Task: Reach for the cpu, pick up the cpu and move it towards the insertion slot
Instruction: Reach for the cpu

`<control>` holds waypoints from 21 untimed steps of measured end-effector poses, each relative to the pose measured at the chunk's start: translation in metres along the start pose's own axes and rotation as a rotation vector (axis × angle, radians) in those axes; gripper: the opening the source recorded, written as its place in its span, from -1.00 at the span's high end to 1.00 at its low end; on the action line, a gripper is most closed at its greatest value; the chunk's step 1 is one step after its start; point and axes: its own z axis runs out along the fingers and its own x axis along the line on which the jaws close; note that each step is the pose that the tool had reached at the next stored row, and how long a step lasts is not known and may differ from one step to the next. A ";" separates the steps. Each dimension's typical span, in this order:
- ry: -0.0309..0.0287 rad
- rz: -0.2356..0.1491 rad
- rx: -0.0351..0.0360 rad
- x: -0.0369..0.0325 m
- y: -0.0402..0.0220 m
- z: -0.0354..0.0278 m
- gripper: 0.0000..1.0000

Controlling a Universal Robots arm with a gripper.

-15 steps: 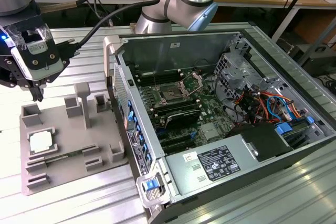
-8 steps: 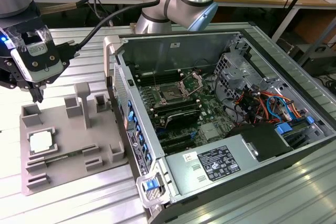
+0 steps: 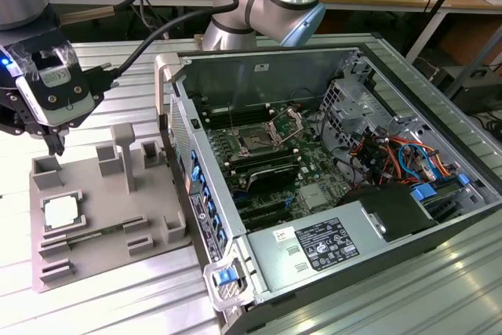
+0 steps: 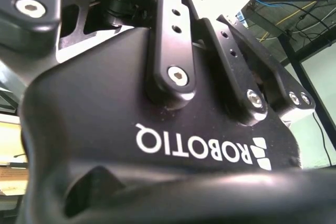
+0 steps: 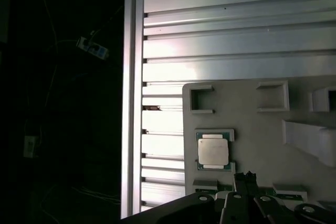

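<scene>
The cpu (image 3: pixel 61 212) is whitish-silver (in the first wrist view its rim is green) on a matte grey tray (image 3: pixel 110 233), over a silver table (image 3: pixel 118 304) striped with parallel grooves. The gripper (image 3: pixel 56 147) is black; the arm (image 3: pixel 294 5) is silver with pale-blue caps. The insertion slot (image 3: pixel 256 143) has a dark centre and silver frame on a green motherboard (image 3: pixel 314 170), near orange, red and blue cables (image 3: pixel 400 158).

Grey tray (image 3: pixel 96 194) beside open computer case (image 3: pixel 259 76) (ribbed metal table (image 3: pixel 78 304) beneath)
</scene>
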 end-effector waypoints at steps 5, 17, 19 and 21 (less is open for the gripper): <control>0.0000 0.000 0.0000 0.0002 -0.0008 0.0006 0.79; 0.0001 0.000 0.0000 0.0010 -0.0031 0.0023 0.79; 0.0001 0.000 0.0000 0.0010 -0.0035 0.0026 0.79; 0.0001 0.000 0.0000 0.0012 -0.0038 0.0028 0.79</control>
